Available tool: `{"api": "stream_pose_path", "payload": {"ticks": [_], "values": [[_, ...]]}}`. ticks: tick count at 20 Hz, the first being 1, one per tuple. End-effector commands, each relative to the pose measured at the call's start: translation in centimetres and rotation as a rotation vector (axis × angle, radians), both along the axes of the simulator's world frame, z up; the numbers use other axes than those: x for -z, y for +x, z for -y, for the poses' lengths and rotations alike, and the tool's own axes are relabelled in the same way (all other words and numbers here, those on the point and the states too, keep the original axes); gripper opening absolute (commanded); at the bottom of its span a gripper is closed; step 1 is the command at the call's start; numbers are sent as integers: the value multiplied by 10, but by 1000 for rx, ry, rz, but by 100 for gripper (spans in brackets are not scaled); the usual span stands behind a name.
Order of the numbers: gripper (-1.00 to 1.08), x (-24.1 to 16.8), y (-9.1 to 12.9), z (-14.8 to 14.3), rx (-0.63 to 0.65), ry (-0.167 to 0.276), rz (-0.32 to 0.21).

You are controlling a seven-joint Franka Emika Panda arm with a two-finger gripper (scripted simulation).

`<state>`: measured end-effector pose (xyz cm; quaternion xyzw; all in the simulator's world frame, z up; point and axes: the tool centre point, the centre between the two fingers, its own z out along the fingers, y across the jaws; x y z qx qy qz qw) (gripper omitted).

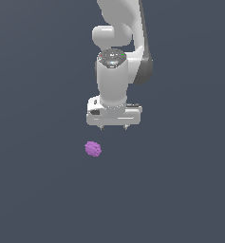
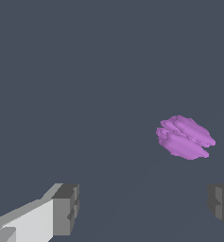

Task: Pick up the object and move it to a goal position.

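A white robot gripper [image 1: 114, 126] hovers with fingers [image 2: 65, 209] spread wide and empty. The purple berry-like ball [image 1: 93, 149] lies on the dark counter [image 1: 33, 190], apart from the fingers and off-centre. This looks like the approach step; next, centre the fingers over the ball, then descend.

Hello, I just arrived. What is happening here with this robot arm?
A white arm is going after a small purple ball lying on a plain dark floor. The gripper is open and holds nothing. In the exterior view it is above the ball and somewhat to that view's right, not touching it. In the wrist view the ball lies ahead of the two fingers, not between them. The pick-up has not yet happened.
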<state>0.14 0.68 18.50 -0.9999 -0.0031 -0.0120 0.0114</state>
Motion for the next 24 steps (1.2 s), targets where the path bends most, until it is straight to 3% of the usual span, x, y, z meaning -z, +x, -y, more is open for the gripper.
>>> {"api": "stream_pose_path", "payload": {"ticks": [1,12,24], "values": [[100,0,0,1,-2,0,-1],[100,9,3,10,-103,-8,-1],[100,31,11,35,-360,-23,-5]]}}
